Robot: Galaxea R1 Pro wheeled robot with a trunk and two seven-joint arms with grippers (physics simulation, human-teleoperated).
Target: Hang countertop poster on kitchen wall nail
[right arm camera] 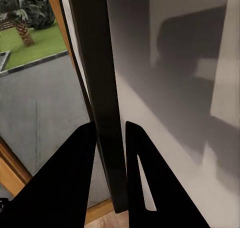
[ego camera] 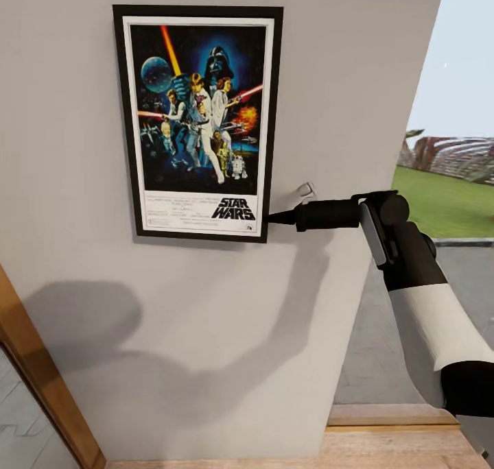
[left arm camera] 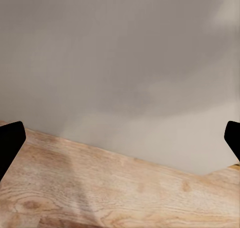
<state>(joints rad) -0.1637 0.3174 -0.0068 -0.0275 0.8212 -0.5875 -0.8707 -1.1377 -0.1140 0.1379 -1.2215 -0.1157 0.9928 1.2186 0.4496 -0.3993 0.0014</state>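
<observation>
Black fingers of the right end effector (ego camera: 271, 217) pinch the poster (ego camera: 199, 123) by its frame at the lower right corner, closed on the edge. Poster sits flat and upright against the grey wall (ego camera: 206, 332), a small nail (ego camera: 305, 192) just beside the arm. Left end effector (left arm camera: 120, 143) spread wide, holding nothing, over wood floor (left arm camera: 100, 193). Hanging step, judged near done; next: let go gently, draw back straight.

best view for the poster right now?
Head view: the whole poster shows upright against the grey wall, the right gripper at its lower right corner. Right wrist view gives just its black frame edge between the fingers. Left wrist view: wall and wood floor.
</observation>
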